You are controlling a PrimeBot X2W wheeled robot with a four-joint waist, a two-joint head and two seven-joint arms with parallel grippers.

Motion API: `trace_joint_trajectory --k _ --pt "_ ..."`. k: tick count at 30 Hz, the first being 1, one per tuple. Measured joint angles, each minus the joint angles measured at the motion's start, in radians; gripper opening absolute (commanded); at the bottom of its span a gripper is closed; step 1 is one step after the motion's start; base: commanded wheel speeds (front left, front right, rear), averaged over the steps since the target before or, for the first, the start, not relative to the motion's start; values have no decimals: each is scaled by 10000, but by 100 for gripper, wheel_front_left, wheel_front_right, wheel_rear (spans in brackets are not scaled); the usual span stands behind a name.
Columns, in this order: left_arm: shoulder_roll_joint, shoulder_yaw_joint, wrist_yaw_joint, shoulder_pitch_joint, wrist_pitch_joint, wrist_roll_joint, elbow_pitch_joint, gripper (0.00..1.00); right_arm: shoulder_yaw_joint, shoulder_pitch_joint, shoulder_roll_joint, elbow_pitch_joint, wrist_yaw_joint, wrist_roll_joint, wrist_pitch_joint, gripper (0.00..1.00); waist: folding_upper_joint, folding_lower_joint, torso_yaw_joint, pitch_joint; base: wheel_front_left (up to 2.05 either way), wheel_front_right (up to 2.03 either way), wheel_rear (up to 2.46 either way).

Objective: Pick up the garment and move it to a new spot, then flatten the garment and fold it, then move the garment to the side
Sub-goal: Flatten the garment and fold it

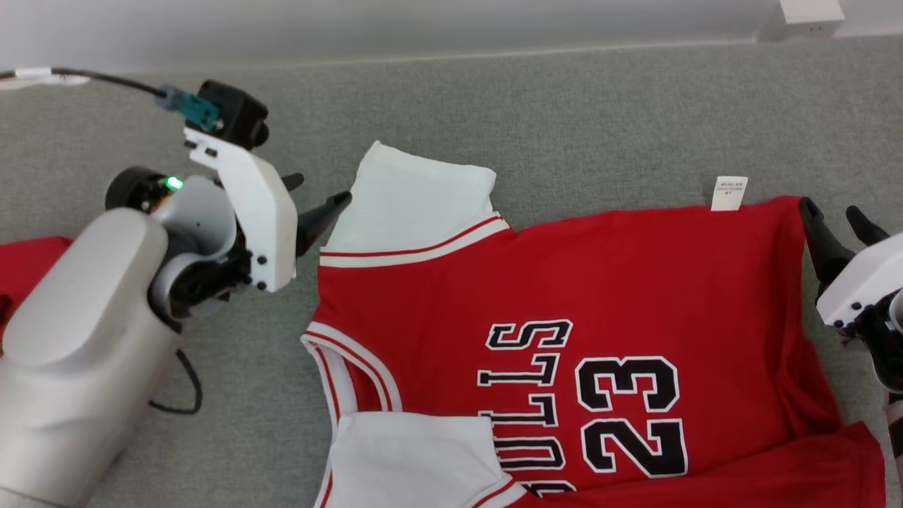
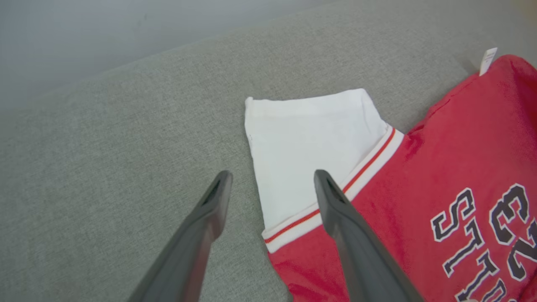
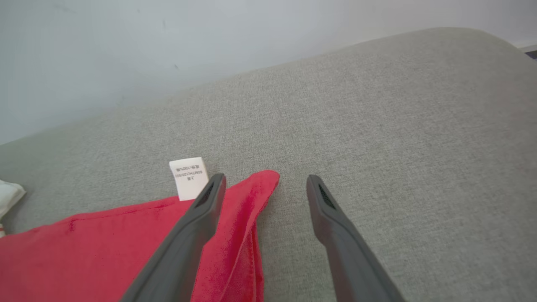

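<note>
The left pincer (image 1: 319, 190) was wide open and held nothing; its two dark fingers pointed at the top white sleeve (image 1: 416, 190) of the red garment (image 1: 600, 282); in the left wrist view one finger was over the bare grey fabric surface (image 2: 105, 167) and the other was over the striped band where the sleeve meets the red cloth; I could not tell if the fingers touched the cloth. The right pincer (image 1: 831, 209) was wide open too and held nothing; it sat at the far right corner of the garment, near a small white tag (image 1: 729, 192); in the right wrist view one finger was over the red cloth and the other was over the grey surface, with the red corner between them. The garment lay spread out on the grey surface between the two pincers; it had black and white letters and the number 23 on it; a second white sleeve (image 1: 416, 458) lay at the bottom of the head view. Another bit of red cloth (image 1: 28, 261) lay at the far left, behind the left arm.
</note>
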Motion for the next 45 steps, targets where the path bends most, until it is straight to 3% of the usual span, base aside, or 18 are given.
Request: trace_joint_trajectory --k 6,17,22,24,29,30,31,32,33,34,36,45 --pt "-21 -1108 -23 -1647 949 -504 970 100 729 -1415 -188 1338 0 295 865 100 0 0 -193 770 0 0 0" --pt "8 -2146 -23 -3144 1104 -1555 2226 100 2094 -2799 -268 2196 0 1329 1732 100 0 -1 -611 1504 0 0 0" --pt "96 -2485 -23 -3522 805 -1841 2631 100 2692 -2861 -357 2046 -2 1808 1747 77 0 -1 -807 1655 0 0 0" --pt "171 -2619 -23 -3652 777 -1916 2803 100 2888 -2920 -399 1965 -2 2019 1760 77 0 -2 -877 1762 0 0 0" --pt "211 -2951 -23 -3958 675 -2199 3162 100 3394 -3132 -470 1868 -6 2468 1825 64 -1 -2 -1055 1992 0 0 0" --pt "213 -3035 -23 -3999 683 -2299 3193 100 3492 -3170 -504 1864 -8 2543 1835 49 0 -2 -1083 2015 0 0 0" --pt "205 -3108 -23 -4009 704 -2424 3210 100 3599 -3200 -546 1864 -10 2625 1850 49 -1 -2 -1105 2027 0 0 0" --pt "211 -3198 -21 -4020 738 -2518 3210 100 3705 -3214 -583 1856 -12 2696 1871 40 0 -2 -1121 2027 0 0 0" --pt "221 -3335 -21 -4045 788 -2577 3183 82 3787 -3213 -604 1856 -13 2761 1877 25 -1 -2 -1128 2014 0 0 0" --pt "249 -3453 -21 -4076 836 -2677 3114 38 3866 -3212 -621 1856 -13 2813 1877 0 0 -2 -1132 1996 0 0 0" --pt "272 -3620 -21 -4077 840 -2995 3005 0 4040 -3206 -669 1860 -13 2928 1850 0 0 -2 -1131 1946 0 0 0" --pt "439 -4234 -50 -4176 -69 -3143 3264 0 4481 -3022 -915 2021 -12 3459 681 0 0 -1 -1011 1556 0 0 0"
